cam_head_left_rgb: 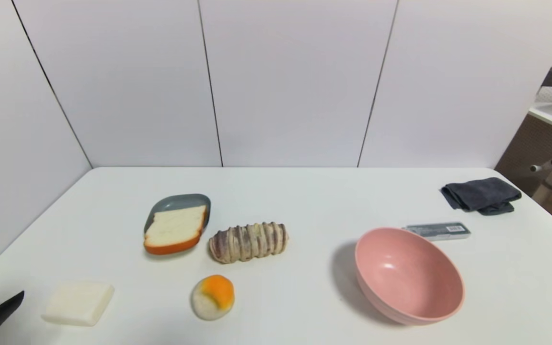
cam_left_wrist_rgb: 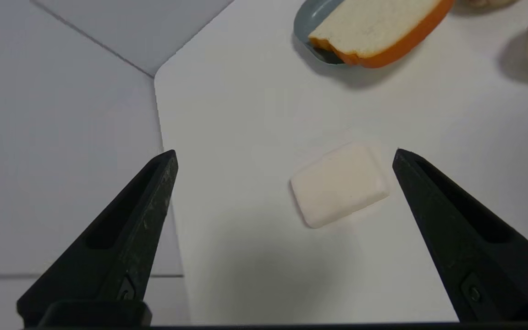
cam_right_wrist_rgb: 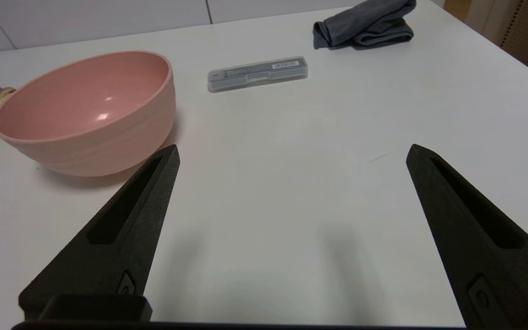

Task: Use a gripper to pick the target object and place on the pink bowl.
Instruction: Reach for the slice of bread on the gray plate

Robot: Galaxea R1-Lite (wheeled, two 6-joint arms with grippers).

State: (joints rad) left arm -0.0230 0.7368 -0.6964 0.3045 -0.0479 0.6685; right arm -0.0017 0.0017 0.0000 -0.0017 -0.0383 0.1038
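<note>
Our left gripper [cam_left_wrist_rgb: 284, 153] hangs wide open and empty above the white block [cam_left_wrist_rgb: 340, 184], well short of the toast slice [cam_head_left_rgb: 175, 229] lying partly on the grey plate [cam_head_left_rgb: 176, 203], which we judge light and spongy, best pinched across its crusted edges.

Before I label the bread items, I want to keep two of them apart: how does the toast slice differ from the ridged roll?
The toast slice is flat, with a creamy white face and an orange-brown crust; the ridged roll is a rounded log, tan with dark stripes across it. The slice lies on the grey plate, overhanging its near edge; the roll sits straight on the white table. Both lie left of the pink bowl, untouched.
</note>
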